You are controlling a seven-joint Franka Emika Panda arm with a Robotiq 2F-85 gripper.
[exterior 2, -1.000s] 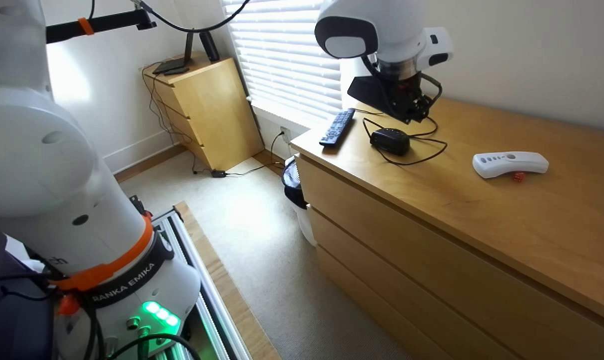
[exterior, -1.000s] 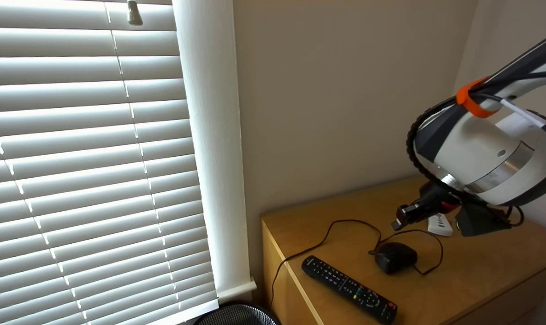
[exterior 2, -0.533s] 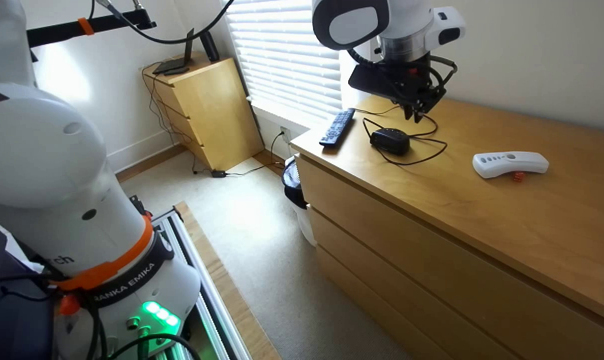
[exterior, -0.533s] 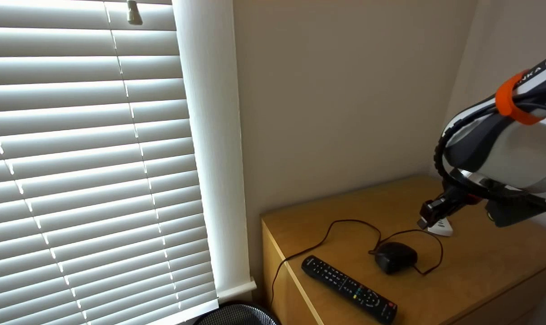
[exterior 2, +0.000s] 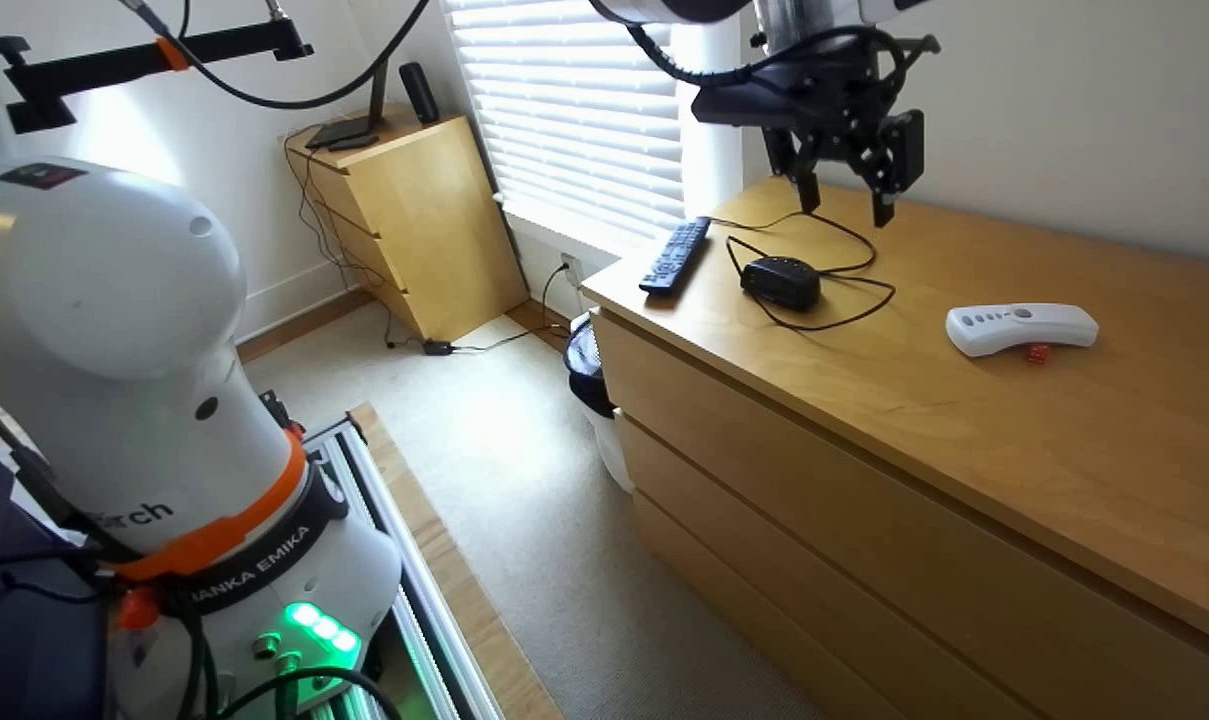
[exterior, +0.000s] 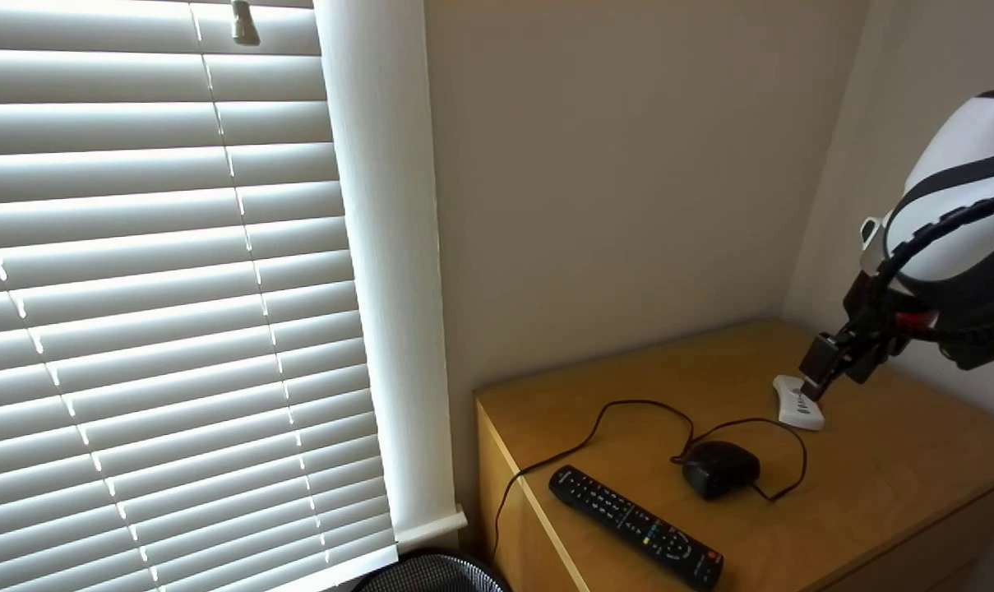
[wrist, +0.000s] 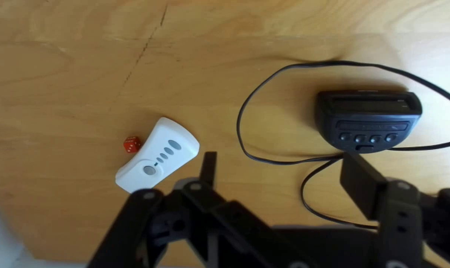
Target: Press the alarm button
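The alarm button [wrist: 368,121] is a black rounded puck with a dark display strip and a row of small round keys. Its thin black cord [wrist: 243,111] loops on the wooden top around it. In both exterior views the alarm button [exterior: 720,469] [exterior 2: 782,282] sits untouched on the dresser. My gripper [exterior 2: 846,202] hangs in the air above and to one side of it, jaws spread wide. Seen from the wrist, the gripper [wrist: 280,162] has nothing between its fingers; the right fingertip overlaps the puck's lower edge in the picture only.
A long black remote control [exterior: 636,526] lies near the dresser's end. A white oblong gadget [exterior 2: 1022,326] rests further along the dresser top [exterior 2: 1144,430], with a red die [wrist: 132,144] beside it. A wall stands behind; a waste bin [exterior 2: 589,370] is on the floor.
My gripper has opened from shut. The arm has risen and drawn away from the alarm button, moving right in an exterior view. The things on the dresser have not moved.
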